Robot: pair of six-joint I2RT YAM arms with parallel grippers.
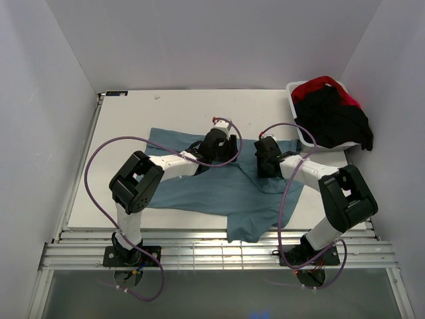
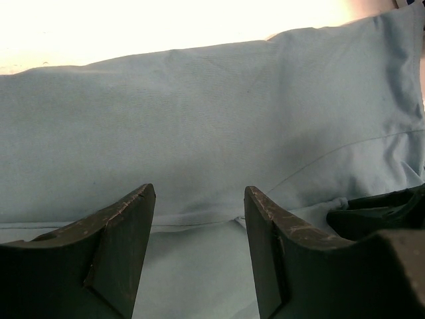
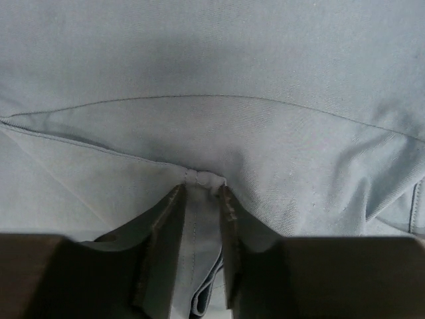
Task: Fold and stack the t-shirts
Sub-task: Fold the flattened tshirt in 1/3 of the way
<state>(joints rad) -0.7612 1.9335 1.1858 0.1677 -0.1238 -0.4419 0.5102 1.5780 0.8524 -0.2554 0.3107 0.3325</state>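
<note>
Tee (image 1: 219, 193) fold being clamped in right end effector (image 3: 200, 189); left end effector (image 2: 199, 199) gaping over tee; middle hidden under arms (image 1: 169, 165).

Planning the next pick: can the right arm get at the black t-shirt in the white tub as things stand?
Probably not yet: the right end effector is closing on the blue t-shirt. Once it lets go, likely yes: the black t-shirt lies uncovered in the white tub on that arm's side.
</note>
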